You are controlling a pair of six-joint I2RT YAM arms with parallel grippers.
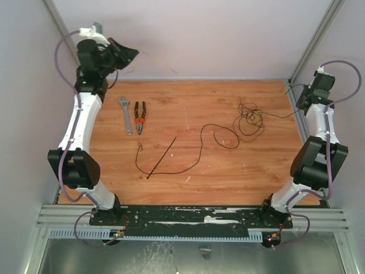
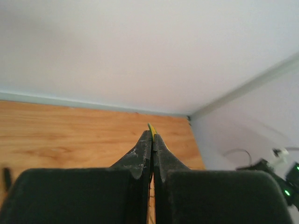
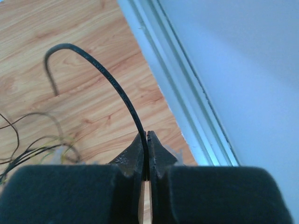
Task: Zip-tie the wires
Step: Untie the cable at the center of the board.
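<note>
The left gripper (image 2: 152,139) hangs high above the table's (image 1: 188,103) far left corner, its fingers pressed together on a yellow strand (image 2: 151,128) that pokes out past the tips. Below it and nearer the arm bases lie a wrench (image 1: 124,114) and orange-handled pliers (image 1: 140,117), side by side and apart from everything else.

The right gripper (image 3: 146,139) is pinched on a black wire (image 3: 110,79), which arches up from the tips and curls down to a free end on its left. Faint print runs along this wire's jacket, too small to read. Just to this gripper's right run a metal frame rail (image 3: 177,93) and the pale wall.

The wires (image 1: 251,117) lie in a loose tangle on the wood, near the right gripper on its left. The zip tie (image 1: 161,158) lies straight and slantwise mid-table, well apart from both grippers, with a long black cable (image 1: 199,153) curving past its near end.
</note>
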